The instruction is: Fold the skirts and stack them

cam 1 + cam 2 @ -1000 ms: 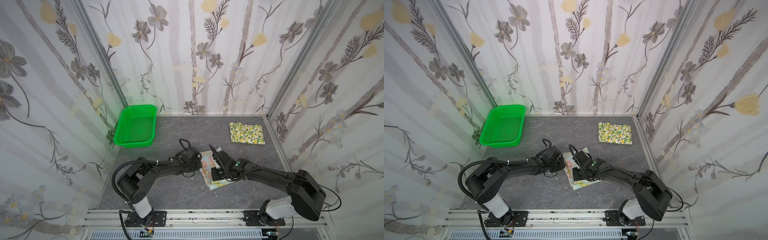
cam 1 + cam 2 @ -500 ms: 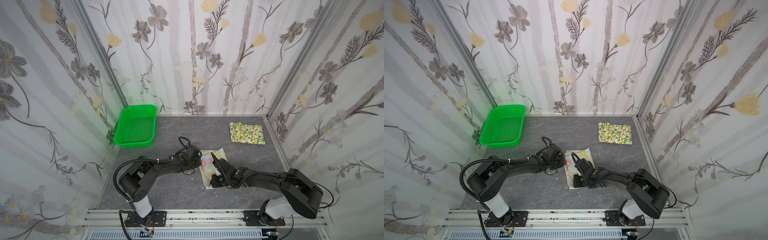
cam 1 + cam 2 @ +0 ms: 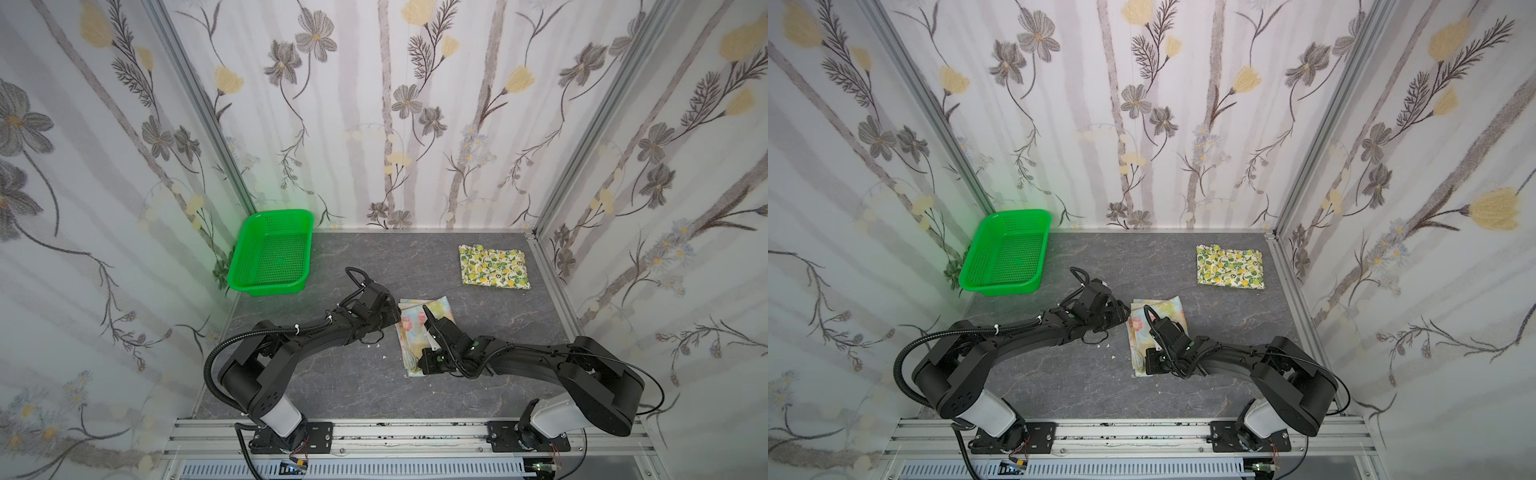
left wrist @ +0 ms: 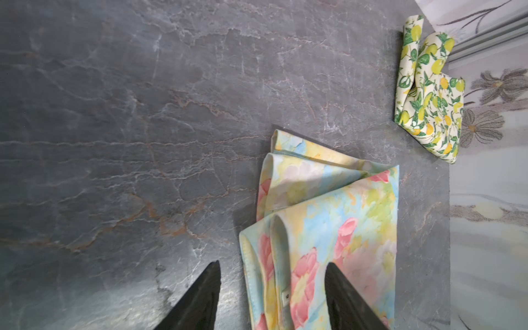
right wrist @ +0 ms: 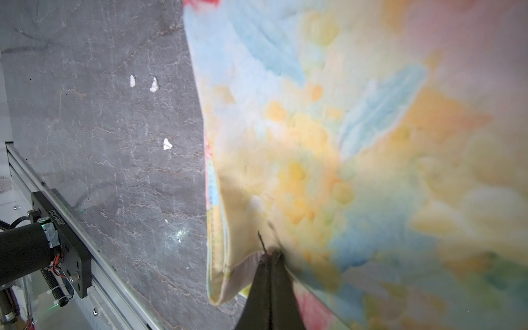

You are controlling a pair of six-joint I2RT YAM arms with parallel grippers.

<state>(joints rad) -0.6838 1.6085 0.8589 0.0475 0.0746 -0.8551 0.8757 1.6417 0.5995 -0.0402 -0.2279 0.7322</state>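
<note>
The flowered skirt point(image 3: 409, 332), in the middle of the tabletop point(image 3: 353, 386), is being folded, its corner pinched by the right tool point(image 5: 270, 254) and the left tool point(image 4: 273, 264) spread wide over its edge; next it probably must be carried onto the lemon skirt point(image 3: 493, 267).

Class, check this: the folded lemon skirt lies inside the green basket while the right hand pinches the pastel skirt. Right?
No: the lemon skirt lies on the table, apart from the green basket, as both top views show. The right hand does pinch the pastel skirt.
</note>
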